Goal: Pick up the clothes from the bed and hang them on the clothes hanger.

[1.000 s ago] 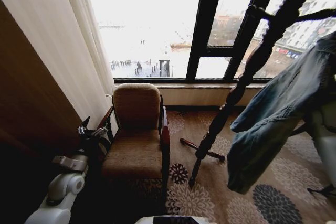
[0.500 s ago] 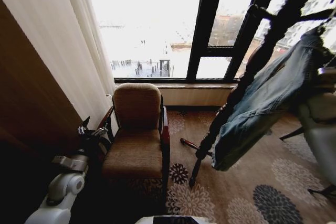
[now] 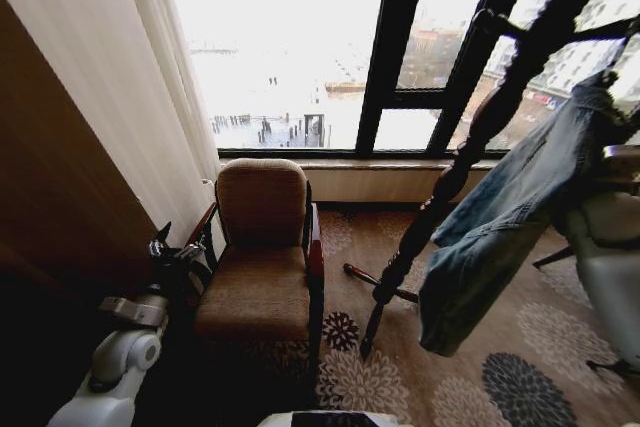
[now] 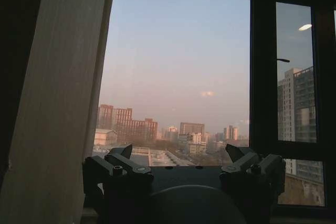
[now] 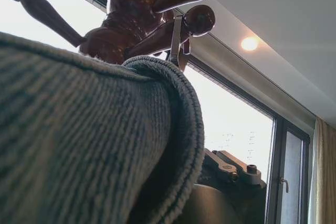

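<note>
Nearest in the head view, the left gripper (image 3: 172, 247) is parked low beside the brown armchair (image 3: 262, 252), well apart from the work. In the left wrist view its fingers (image 4: 119, 165) stand spread with nothing between them, facing the window (image 4: 178, 66) and the pale curtain (image 4: 58, 103).

Farther out, the denim trousers hang in the air in front of the right arm (image 3: 612, 257), their hems clear of the patterned carpet (image 3: 480, 367). In the right wrist view a thick fold of the trousers (image 5: 79, 135) lies directly across the right gripper (image 5: 231, 169) and hides the fingertips, so it cannot be told whether the jaws are clamped on cloth or merely carrying it.

Beyond the fold, just above the jaws, stand the dark wooden coat stand (image 5: 142, 24) and its pegs; a thin metal hook (image 5: 176, 40) rests over one peg (image 5: 197, 20). The stand's pole (image 3: 470, 147) runs beside the trousers in the head view.

Judgement: the hanging step is in hand; lifting from the bed looks complete. The next move calls for settling the waistband by that hook, confirming the weight is borne there, then letting go.
</note>
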Robot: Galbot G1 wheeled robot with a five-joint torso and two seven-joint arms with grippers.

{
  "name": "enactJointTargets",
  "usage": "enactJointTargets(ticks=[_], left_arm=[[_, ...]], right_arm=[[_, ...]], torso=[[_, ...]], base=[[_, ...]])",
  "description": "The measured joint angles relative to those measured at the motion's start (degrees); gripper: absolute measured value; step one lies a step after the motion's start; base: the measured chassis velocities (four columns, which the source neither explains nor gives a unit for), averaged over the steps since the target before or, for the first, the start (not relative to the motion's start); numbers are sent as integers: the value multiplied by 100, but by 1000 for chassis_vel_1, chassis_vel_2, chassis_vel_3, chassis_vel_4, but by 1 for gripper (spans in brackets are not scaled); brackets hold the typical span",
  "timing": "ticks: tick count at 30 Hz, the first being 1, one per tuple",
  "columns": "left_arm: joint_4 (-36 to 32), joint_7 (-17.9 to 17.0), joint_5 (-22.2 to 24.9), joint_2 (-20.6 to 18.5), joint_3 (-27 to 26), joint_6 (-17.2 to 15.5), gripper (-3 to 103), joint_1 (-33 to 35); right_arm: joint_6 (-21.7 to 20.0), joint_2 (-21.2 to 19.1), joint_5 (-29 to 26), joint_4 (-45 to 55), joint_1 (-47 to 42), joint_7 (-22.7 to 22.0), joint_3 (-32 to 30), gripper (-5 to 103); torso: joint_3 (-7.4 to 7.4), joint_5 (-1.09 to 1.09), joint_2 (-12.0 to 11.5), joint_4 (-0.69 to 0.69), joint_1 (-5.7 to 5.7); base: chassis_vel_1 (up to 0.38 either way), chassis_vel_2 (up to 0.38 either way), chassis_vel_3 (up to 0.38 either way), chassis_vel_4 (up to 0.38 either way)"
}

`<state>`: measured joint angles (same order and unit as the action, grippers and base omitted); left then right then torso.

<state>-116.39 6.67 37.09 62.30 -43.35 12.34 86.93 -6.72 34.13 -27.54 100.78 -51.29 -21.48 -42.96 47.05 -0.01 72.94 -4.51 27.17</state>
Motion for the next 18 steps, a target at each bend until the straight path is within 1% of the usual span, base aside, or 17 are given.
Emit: enactJointTargets(ticks=[1, 2, 6, 8, 10, 11, 14, 15, 17, 18], left_arm=[[0, 0, 0, 0, 0, 0, 100, 0], [0, 0, 0, 0, 0, 0, 100, 0], [0, 0, 0, 0, 0, 0, 100, 0], [0, 0, 0, 0, 0, 0, 100, 0], [0, 0, 0, 0, 0, 0, 100, 0], [0, 0, 0, 0, 0, 0, 100, 0], [0, 0, 0, 0, 0, 0, 100, 0], [0, 0, 0, 0, 0, 0, 100, 0], [0, 0, 0, 0, 0, 0, 100, 0], [0, 0, 0, 0, 0, 0, 100, 0]], right_arm=[[-2, 4, 0, 5, -1, -3, 0, 19], [-20, 10, -15, 25, -6, -15, -7, 16], [-36, -7, -38, 63, -19, -23, -57, 37], [-39, -12, -45, 87, -25, -29, -72, 37], [-57, -32, -66, 147, -50, -50, -103, 48], [-57, -32, -66, 147, -50, -50, -103, 48], [-76, -44, -83, 218, -87, -69, -131, 64], [-76, -44, -83, 218, -87, -69, -131, 64], [-94, -46, -102, 285, -137, -82, -161, 76], [-94, -46, -102, 285, -137, -82, -161, 76]], torso=[[0, 0, 0, 0, 0], [0, 1, 0, -1, 0], [-1, 2, 0, -3, 0], [0, 2, 0, -2, 0], [0, 1, 0, -2, 0], [0, 1, 0, -2, 0], [0, 0, 0, 0, 0], [0, 0, 0, 0, 0], [0, 0, 0, 0, 0], [0, 0, 0, 0, 0]], base=[[0, 0, 0, 0], [0, 0, 0, 0], [0, 0, 0, 0], [0, 0, 0, 0], [0, 0, 0, 0], [0, 0, 0, 0], [0, 0, 0, 0], [0, 0, 0, 0], [0, 0, 0, 0], [0, 0, 0, 0]])
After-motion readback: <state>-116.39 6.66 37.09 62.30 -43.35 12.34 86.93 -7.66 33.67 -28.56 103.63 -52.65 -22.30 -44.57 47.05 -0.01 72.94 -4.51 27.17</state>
